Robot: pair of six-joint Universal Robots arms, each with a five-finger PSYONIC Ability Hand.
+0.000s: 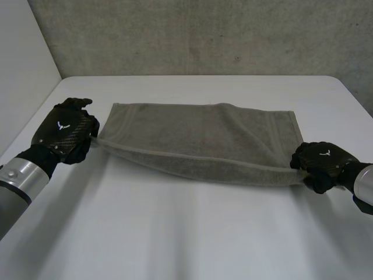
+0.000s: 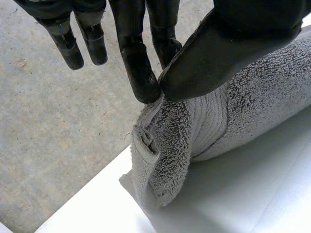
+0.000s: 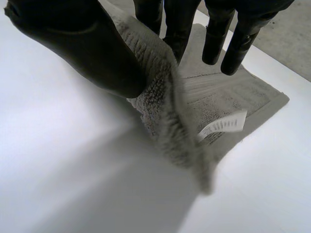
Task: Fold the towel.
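Head view, starting nearest the robot: bare white table (image 1: pixel 175 233) in front of the cloth. Then the action. The grey towel (image 1: pixel 198 137) lies across the middle of the table with its near edge up off the surface, strung between the two hands and sagging a little in the middle. The left hand (image 1: pixel 65 129) has the near-left corner, and its wrist view shows thumb and one finger pinching that corner, the other fingers straight and free. The right hand (image 1: pixel 322 163) has the near-right corner, thumb clamping the cloth against the fingers, with a small white label (image 3: pixel 223 125) showing beside the lifted corner. A corner in each hand keeps that edge stretched, I'd say, so it can travel over as one line. Farther out, the rest of the towel lies flat, and its far edge is likely where the lifted edge is headed. Beyond that is the grey wall (image 1: pixel 204 35).
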